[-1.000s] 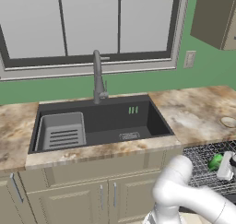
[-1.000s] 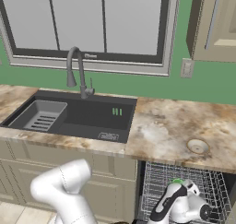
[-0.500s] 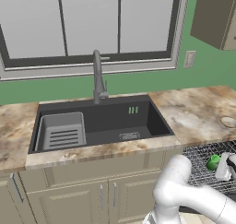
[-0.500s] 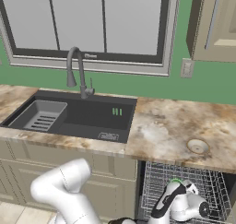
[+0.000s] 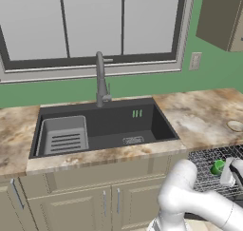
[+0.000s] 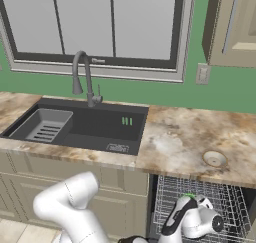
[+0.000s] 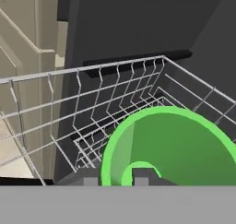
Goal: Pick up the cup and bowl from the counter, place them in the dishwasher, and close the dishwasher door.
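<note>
Cup point(image 7: 175, 147), judged light, rigid and slick, is seen inside the dishwasher rack point(image 5: 209, 166) with its rim straddled by the gripper point(image 7: 115, 176), whose finger state cannot be told; rim-wall grasp suits it.

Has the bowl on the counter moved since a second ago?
No. The bowl sits at the same spot on the counter in the right base view, just behind the edge above the dishwasher rack, right of the sink.
</note>
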You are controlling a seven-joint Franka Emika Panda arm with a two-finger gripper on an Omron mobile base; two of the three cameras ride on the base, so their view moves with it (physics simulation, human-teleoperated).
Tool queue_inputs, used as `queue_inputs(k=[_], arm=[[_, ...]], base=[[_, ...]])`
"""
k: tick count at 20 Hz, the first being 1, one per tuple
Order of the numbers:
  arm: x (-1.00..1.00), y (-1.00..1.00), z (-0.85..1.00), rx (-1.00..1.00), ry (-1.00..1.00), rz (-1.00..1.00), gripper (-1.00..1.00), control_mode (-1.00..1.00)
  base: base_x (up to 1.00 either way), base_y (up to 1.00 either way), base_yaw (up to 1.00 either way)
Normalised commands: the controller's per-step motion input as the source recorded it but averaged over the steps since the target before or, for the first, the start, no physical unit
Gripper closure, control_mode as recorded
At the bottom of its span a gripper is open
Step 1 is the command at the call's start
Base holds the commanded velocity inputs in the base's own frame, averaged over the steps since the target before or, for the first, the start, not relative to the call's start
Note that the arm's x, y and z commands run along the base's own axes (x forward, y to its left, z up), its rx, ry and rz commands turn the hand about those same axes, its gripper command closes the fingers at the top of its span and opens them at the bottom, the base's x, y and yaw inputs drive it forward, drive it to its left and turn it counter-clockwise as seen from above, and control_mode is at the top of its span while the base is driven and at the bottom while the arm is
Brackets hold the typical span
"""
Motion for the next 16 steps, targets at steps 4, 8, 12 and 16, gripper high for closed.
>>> queue_inputs(k=[4,8,12,16], arm=[[-0.11,0.00,0.03,0.00,-0.03,0.00,-1.00,-1.00],[-0.22,-0.01,0.38,0.00,-0.10,0.00,-1.00,-1.00],[-0.29,-0.01,0.55,0.00,-0.12,0.00,-1.00,-1.00],[-0.29,0.00,0.39,0.00,-0.09,0.00,-1.00,-1.00]], base=[[0.00,0.00,0.00],[0.00,0.00,0.00],[0.00,0.00,0.00],[0.00,0.00,0.00]])
